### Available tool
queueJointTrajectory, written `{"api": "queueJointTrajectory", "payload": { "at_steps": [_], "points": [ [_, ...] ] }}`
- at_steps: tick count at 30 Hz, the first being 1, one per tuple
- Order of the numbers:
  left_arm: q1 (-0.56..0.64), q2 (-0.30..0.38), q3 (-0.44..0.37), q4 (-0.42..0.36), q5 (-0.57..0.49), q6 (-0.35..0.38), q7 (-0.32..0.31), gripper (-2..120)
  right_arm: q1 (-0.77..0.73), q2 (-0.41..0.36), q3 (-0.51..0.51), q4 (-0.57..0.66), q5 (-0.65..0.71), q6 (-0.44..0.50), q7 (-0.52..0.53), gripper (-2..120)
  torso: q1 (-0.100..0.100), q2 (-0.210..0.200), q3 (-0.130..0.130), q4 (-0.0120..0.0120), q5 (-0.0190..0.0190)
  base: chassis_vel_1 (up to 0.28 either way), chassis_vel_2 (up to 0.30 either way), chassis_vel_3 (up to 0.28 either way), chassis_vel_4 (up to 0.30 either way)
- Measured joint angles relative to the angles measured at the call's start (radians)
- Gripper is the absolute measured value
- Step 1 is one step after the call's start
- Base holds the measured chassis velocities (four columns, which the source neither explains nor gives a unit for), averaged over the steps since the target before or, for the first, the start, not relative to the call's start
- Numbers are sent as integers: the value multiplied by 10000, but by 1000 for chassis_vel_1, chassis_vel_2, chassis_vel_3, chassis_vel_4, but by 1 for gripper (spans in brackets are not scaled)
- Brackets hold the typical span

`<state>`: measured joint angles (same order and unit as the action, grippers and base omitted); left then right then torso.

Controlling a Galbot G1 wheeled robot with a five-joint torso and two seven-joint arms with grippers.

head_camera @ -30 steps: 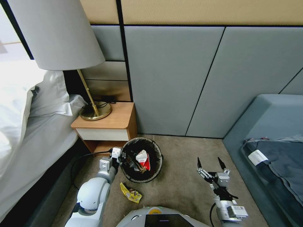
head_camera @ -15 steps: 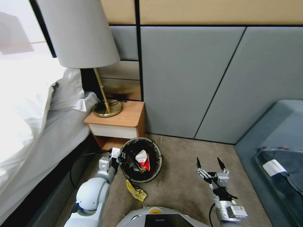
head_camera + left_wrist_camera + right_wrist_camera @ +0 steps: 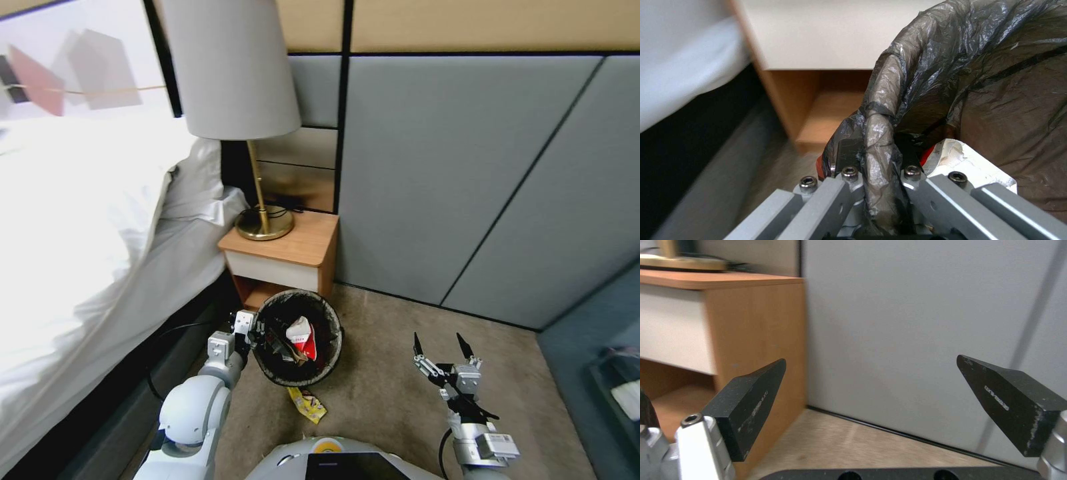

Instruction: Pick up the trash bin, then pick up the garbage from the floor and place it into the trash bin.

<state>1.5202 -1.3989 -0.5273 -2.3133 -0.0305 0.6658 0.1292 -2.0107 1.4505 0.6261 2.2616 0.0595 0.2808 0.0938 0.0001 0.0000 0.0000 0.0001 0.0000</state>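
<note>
Presently the left gripper (image 3: pixel 257 330) pinches the bag-lined rim of the trash bin (image 3: pixel 333 353), beside the nightstand (image 3: pixel 293 257); red-and-white carton (image 3: pixel 301 337) inside; yellow wrapper (image 3: pixel 307 405) on carpet just beside the bin; right gripper (image 3: pixel 438 348) spread wide, empty, well apart.

The trash bin (image 3: pixel 298 338) is held off the floor before the nightstand (image 3: pixel 285 261) — bed (image 3: pixel 80 267) at nine o'clock, a wrapper (image 3: pixel 307 405) at six, lamp (image 3: pixel 257 133) on the nightstand.
</note>
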Motion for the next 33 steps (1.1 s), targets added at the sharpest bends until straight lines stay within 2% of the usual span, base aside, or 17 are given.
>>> {"api": "queueJointTrajectory", "payload": {
  "at_steps": [33],
  "points": [
    [-4, 36, -47, 55, -80, -56, -4, 1, 67, 80, -115, -157, -65, -80, 46, 100, -1, 0, 0, -1, 0, 80, 85, 79, 81]
  ]
}}
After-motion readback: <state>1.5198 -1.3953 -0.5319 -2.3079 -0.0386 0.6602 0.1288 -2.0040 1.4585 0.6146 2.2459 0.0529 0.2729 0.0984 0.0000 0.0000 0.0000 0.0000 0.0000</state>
